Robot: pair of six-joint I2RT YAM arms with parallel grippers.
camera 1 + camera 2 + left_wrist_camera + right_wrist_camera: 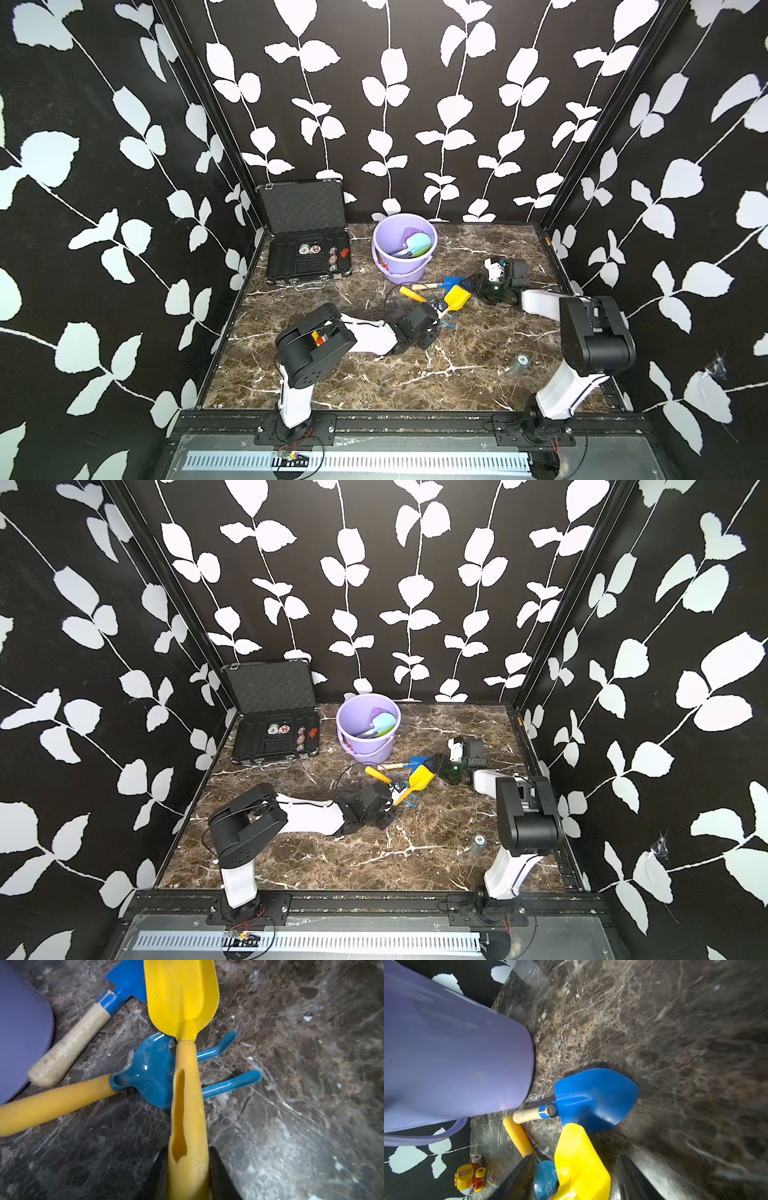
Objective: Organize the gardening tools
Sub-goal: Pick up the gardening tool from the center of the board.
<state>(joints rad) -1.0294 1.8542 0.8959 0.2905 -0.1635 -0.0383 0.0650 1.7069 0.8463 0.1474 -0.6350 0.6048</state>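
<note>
We see the marbled brown worktop (pixel 415 374) filling the floor of the booth, with an open black case (pixel 305 208) standing at its far left corner and, just beside the case, a lavender bucket (pixel 401 266) upright near the back wall. Inside the bucket lie three of the gardening tools: a light blue scoop (pixel 415 242), a purple one (pixel 409 232) behind it and a lime one (pixel 422 250) partly under it. The other three tools lie in a loose cluster on the worktop in front of the bucket, between the two arms. The yellow scoop (pixel 180 997) is the one in hand: the left fingers (pixel 216 1167) are closed narrow on the end of its yellow handle, one finger on each side, and its blade points towards the right arm. The right fingers (pixel 519 1178) stand wide apart on either side of that yellow blade, and we see a clear gap on at least one side, so they grip nothing. The blue spade (pixel 593 1097) with the wooden handle lies flat close to the bucket's base, its blade partly under the tip of the yellow scoop. The blue rake (pixel 151 1072) with its yellow handle lies flat beneath the yellow scoop's handle, which crosses over it, prongs pointing away from the bucket. In the right wrist view a yellow-and-red toy vehicle (pixel 469 1174) sits further off, and a small round object (pixel 520 361) we cannot make out sits near the right arm's base
</note>
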